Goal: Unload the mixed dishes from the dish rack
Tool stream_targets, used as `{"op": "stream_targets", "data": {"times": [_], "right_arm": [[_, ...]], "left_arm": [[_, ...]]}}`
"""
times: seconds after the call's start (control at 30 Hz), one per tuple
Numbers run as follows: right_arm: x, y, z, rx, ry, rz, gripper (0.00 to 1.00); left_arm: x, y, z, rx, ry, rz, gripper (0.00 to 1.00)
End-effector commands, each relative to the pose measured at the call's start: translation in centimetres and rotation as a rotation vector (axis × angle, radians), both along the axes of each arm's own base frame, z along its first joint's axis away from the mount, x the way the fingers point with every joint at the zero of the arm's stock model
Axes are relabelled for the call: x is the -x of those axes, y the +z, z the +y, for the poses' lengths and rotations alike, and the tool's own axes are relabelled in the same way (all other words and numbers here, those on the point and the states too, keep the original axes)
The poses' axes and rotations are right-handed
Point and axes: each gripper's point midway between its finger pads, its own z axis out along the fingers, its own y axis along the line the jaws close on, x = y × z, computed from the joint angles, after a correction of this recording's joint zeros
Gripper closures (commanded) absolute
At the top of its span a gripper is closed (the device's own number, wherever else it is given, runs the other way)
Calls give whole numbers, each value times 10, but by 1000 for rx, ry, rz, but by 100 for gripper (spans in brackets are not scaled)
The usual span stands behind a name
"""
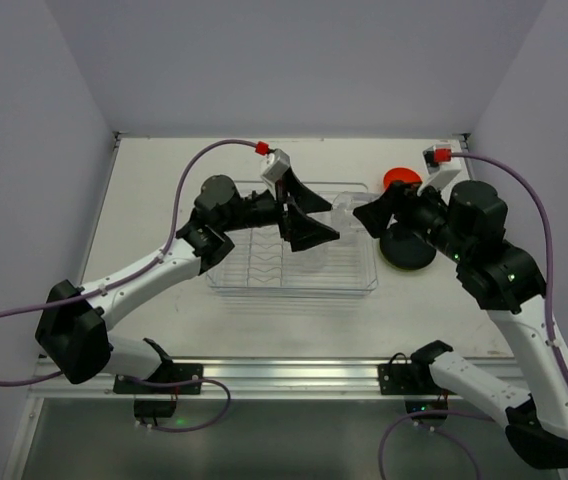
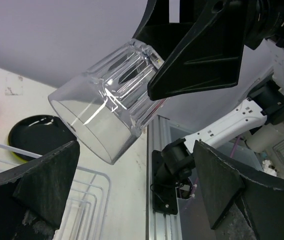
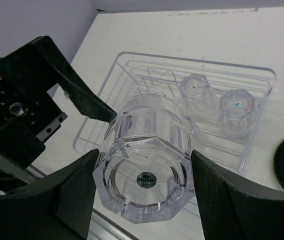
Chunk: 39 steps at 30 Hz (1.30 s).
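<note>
Holding a clear tumbler [image 3: 147, 150] clamped in my right pincer [image 3: 144, 192] over the right part of the dish rack [image 3: 262, 85], I have my left pincer [image 2: 137, 180] wide apart beside it. Already the black plate [image 1: 407, 250] and orange-red bowl [image 1: 401, 178] lie on the bench [image 1: 264, 320]; three tumblers [image 3: 196, 92] wait inside.

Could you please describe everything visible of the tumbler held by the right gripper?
This clear tumbler looks like transparent plastic or glass, with faceted walls, a thick octagonal base bearing a small dark round sticker, and a round open mouth. It looks empty. It lies on its side in the air over the right end of the dish rack, clamped near its base between the fingers of the right gripper. Its mouth faces the left gripper, whose open fingers flank the rim; contact there is unclear.
</note>
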Motion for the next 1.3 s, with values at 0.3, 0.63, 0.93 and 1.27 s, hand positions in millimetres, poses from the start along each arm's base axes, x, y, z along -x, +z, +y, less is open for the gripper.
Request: {"op": "stream_targets", "data": {"times": [0.3,0.63,0.93,1.27], "right_arm": [[23,60,19,-117,182,-249,77],[36,55,30,-176,303,-302,77],[54,30,50,-281,456,-298,77],[48,19,47,-291,412,-294,38]], "left_arm": [[38,30,10,136,-186,-11,2],[69,41,28,273,-314,27,51],[62,44,28,308,-264,23,73],[55,38,26,284,-213,51,100]]}}
